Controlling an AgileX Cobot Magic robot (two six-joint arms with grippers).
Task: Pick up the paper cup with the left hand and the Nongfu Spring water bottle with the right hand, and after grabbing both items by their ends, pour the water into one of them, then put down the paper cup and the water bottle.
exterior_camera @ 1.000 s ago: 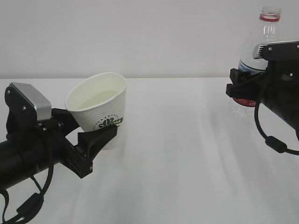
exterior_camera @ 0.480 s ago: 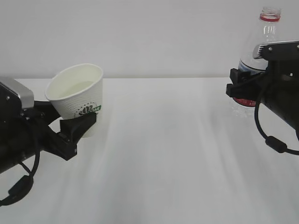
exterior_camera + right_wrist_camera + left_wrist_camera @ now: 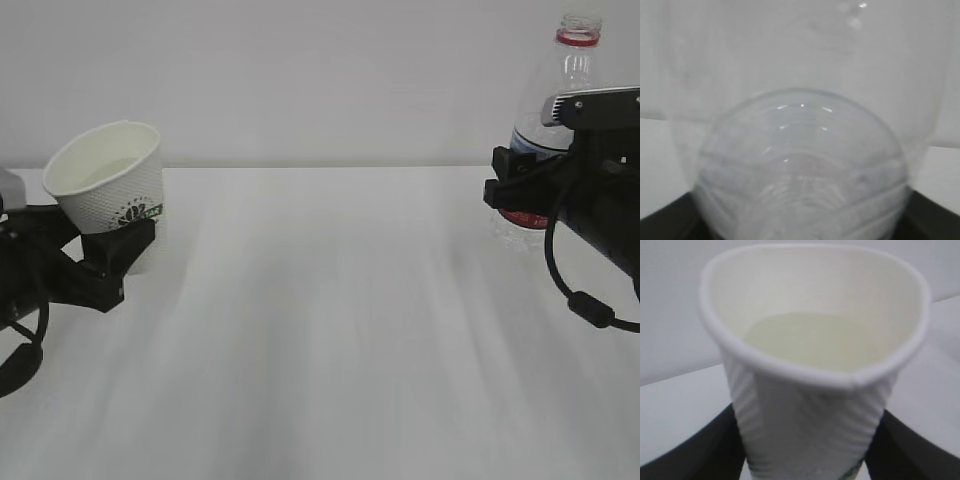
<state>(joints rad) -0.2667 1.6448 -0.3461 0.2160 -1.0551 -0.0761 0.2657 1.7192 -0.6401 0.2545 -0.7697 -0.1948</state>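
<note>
The white paper cup (image 3: 108,190) with its green leaf logo hangs tilted at the far left above the table, and my left gripper (image 3: 112,250) is shut on its lower part. In the left wrist view the paper cup (image 3: 810,405) fills the frame, black fingers (image 3: 700,450) on both sides, with water (image 3: 820,340) inside. At the far right the Nongfu Spring water bottle (image 3: 562,90) stands upright, its cap off, red label partly hidden, and my right gripper (image 3: 515,190) is shut on its lower body. The right wrist view shows only the clear bottle (image 3: 800,165) up close.
A white table (image 3: 340,320) stretches between the two arms, with a pale wall behind. A black cable (image 3: 575,290) loops down from the right arm.
My left gripper has carried the paper cup leftward, away from the middle. The right gripper and the bottle have stayed still.
</note>
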